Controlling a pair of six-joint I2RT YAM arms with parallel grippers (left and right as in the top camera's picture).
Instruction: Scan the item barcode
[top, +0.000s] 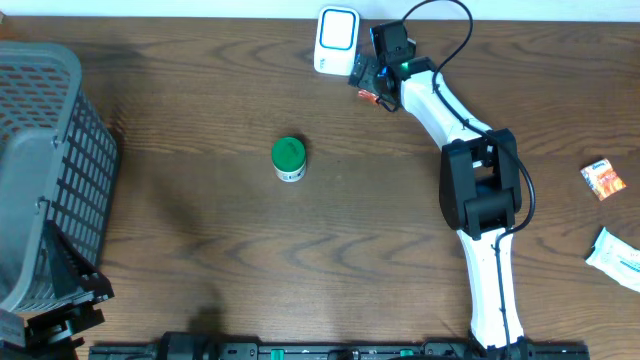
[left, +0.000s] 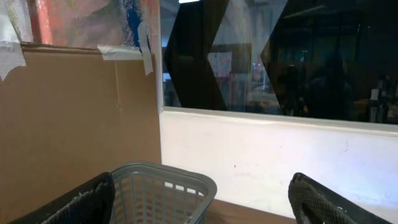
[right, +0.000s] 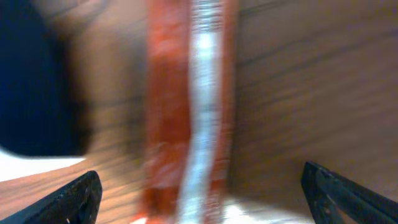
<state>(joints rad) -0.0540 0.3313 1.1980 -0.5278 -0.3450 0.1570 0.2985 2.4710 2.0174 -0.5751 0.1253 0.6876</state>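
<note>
A small red packet (top: 373, 98) lies on the table at the far edge, just right of the white barcode scanner (top: 336, 40). My right gripper (top: 368, 85) hovers over it. In the right wrist view the packet (right: 186, 124) is a blurred red strip with a white stripe; my right gripper (right: 202, 193) stands open, its fingertips (right: 81, 196) wide on either side and apart from the packet. My left gripper (left: 202, 199) is open and empty, raised at the near left and looking over the basket toward the wall.
A grey plastic basket (top: 40, 180) fills the left side of the table. A green-lidded jar (top: 288, 158) stands mid-table. An orange packet (top: 603, 179) and a white packet (top: 615, 255) lie at the right edge.
</note>
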